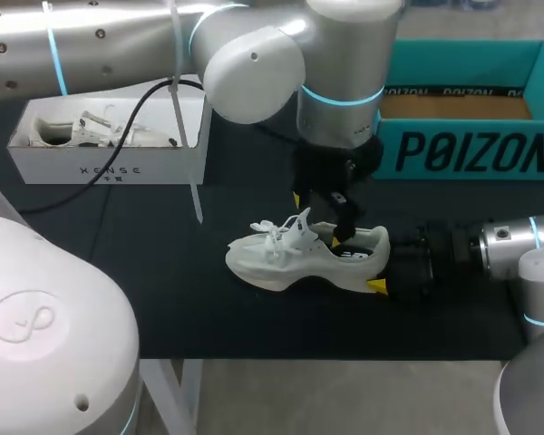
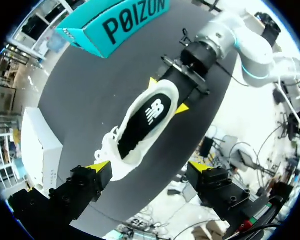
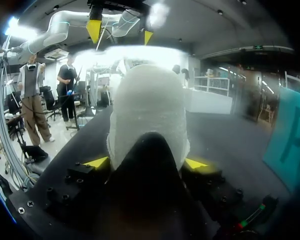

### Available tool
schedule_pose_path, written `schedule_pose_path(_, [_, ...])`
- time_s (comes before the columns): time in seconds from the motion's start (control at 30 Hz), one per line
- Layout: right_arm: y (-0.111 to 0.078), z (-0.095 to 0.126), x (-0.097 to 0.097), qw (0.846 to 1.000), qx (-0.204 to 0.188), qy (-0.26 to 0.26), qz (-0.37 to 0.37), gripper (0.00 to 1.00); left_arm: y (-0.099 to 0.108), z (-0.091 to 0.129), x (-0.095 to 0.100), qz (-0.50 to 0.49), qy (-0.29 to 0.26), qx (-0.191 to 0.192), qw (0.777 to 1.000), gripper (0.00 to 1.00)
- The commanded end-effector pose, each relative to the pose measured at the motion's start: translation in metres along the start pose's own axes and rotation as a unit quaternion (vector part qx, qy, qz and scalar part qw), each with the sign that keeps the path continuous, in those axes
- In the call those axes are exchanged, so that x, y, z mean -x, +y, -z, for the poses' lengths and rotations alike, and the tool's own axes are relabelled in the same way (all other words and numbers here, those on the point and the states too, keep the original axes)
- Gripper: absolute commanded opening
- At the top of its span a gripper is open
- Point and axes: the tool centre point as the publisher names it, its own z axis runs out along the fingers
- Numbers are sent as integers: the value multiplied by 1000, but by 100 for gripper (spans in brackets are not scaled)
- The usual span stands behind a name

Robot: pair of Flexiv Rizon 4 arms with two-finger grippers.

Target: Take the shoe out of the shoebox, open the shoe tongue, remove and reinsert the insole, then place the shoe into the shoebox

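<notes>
The white shoe sits in the middle of the table, toe pointing left. The right gripper pinches its heel from the right. The left gripper hangs spread above its opening. The teal shoebox stands at the far right.

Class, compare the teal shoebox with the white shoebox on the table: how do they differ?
The teal shoebox looks larger than the white shoebox. The white shoebox holds a white shoe; the teal shoebox shows only its brown floor. Both stand open at the table's far side.
</notes>
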Motion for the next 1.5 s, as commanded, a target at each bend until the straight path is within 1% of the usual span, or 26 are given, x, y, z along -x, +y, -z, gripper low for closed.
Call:
schedule_pose_path(0.03, [-1, -3, 1, 1000, -2, -1, -1, 0, -5, 2, -1, -150, -21, 25, 988, 100])
schedule_pose_path(0.57, [-1, -3, 1, 1000, -2, -1, -1, 0, -5, 2, -1, -150, -21, 25, 988, 100])
schedule_pose_path(0.7, [-1, -3, 1, 1000, -2, -1, -1, 0, -6, -7, 12, -183, -13, 19, 983, 100])
schedule_pose_path(0.77, [-1, -3, 1, 1000, -2, -1, -1, 0, -8, -12, 16, -196, -11, 24, 980, 100])
schedule_pose_path(0.93, [-1, -3, 1, 1000, -2, -1, -1, 0, -18, -27, 21, -240, 17, 23, 970, 100])
schedule_pose_path(1.03, [-1, -3, 1, 1000, -2, -1, -1, 0, -27, -34, 18, -254, 33, 26, 966, 100])
schedule_pose_path(1.2, [-1, -3, 1, 1000, -2, -1, -1, 0, -40, -45, 7, -282, 20, 33, 959, 100])
schedule_pose_path(1.33, [-1, -3, 1, 1000, -2, -1, -1, 0, -46, -55, 2, -287, 26, 35, 957, 100])
schedule_pose_path(1.37, [-1, -3, 1, 1000, -2, -1, -1, 0, -47, -57, 2, -286, 36, 36, 957, 99])
schedule_pose_path(1.4, [-1, -3, 1, 1000, -2, -1, -1, 0, -47, -59, 2, -286, 41, 34, 957, 54])
schedule_pose_path(1.43, [-1, -3, 1, 1000, -2, -1, -1, 0, -47, -62, 2, -287, 41, 33, 956, 0])
schedule_pose_path(1.5, [-1, -3, 1, 1000, -2, -1, -1, 0, -47, -68, 1, -293, 40, 39, 955, 0])
